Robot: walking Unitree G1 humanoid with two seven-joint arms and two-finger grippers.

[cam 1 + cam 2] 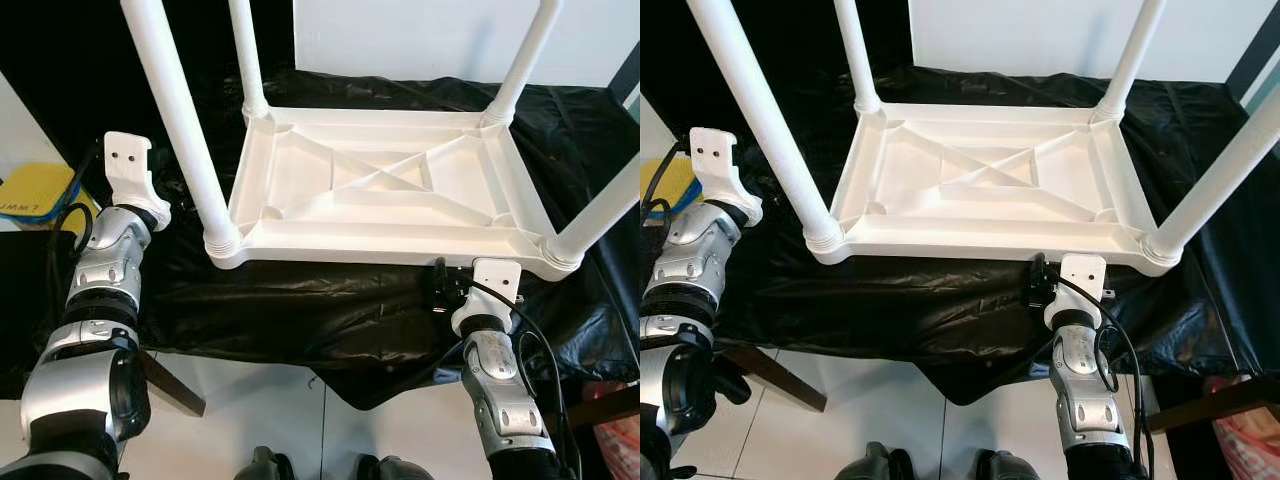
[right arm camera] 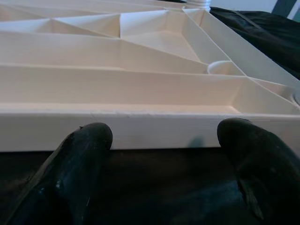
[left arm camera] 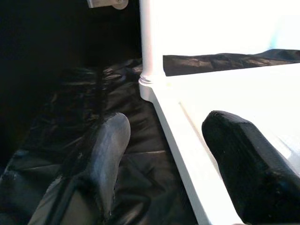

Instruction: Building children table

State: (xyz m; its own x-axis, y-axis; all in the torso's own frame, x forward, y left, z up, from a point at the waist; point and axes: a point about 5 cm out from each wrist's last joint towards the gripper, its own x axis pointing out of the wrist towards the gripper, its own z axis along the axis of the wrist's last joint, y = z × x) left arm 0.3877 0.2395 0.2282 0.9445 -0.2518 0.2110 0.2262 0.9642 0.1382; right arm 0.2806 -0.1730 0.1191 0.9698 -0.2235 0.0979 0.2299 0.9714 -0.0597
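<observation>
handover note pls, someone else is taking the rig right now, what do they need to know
Left gripper: open, off the left side of the table top, one finger over its left rim, gripping nothing.
Right gripper: open, facing the near edge of the table top near its right corner, holding nothing.
The white table lies upside down on the black sheet with its underside ribs facing up.
Done: four legs stand in the corner sockets: near left, far left, far right, near right.
Left: how firmly the legs are seated cannot be told; check them, then probably turn the table upright.
</observation>
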